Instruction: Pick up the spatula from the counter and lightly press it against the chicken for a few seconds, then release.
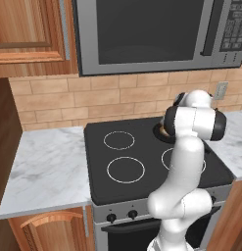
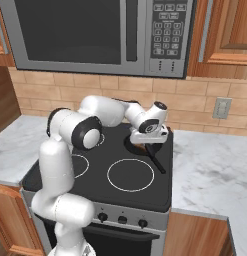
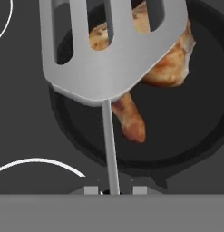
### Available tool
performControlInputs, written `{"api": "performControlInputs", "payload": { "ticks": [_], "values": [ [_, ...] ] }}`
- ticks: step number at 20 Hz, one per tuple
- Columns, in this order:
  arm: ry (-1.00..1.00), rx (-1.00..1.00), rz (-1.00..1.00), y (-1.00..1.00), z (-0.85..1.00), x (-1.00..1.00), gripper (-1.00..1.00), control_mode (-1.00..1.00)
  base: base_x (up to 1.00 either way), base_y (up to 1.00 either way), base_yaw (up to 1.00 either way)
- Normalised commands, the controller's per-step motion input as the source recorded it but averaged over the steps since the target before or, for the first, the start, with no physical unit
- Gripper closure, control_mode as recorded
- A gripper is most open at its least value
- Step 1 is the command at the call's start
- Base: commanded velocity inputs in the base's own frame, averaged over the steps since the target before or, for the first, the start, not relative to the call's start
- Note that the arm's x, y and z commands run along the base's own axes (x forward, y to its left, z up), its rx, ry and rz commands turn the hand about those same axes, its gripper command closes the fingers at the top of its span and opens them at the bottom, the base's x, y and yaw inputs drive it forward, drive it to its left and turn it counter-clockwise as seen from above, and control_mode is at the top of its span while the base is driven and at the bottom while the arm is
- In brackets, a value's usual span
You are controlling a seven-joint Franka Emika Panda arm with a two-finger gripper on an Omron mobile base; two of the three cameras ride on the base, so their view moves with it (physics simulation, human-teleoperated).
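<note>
While the spatula (image 3: 109, 63) is clenched in the gripper (image 3: 115, 190) at lower centre, its blade is seen over the chicken (image 3: 172, 68), upper right — pressing step, judged. A light hold is called for next — then release.

Brick backsplash (image 1: 68, 98) — wood cabs (image 1: 24, 29), marble ctr (image 1: 44, 166)

pan (image 3: 195, 131) on the back right burner of the stove (image 1: 142, 147), chicken (image 3: 170, 63) in the pan, spatula (image 3: 109, 50) blade over the chicken, its handle running down between the fingers (image 3: 139, 190), microwave (image 1: 152, 34) above the stove, surface (image 1: 49, 166) on both sides of it
</note>
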Motion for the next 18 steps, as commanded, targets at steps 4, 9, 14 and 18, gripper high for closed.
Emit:
{"api": "performControlInputs", "payload": {
  "ticks": [4,9,14,18],
  "values": [
    [0.07,0.0,0.0,0.0,-0.21,0.23,1.0,-1.0,0.0,0.0,0.0],
    [0.06,0.0,0.0,0.0,-0.17,0.23,1.0,-1.0,0.0,0.0,0.0],
    [0.05,0.0,0.0,0.0,-0.12,0.22,1.0,-1.0,0.0,0.0,0.0],
    [0.06,0.0,0.0,-0.04,-0.17,0.17,1.0,-1.0,0.0,0.0,0.0]
  ]
}}
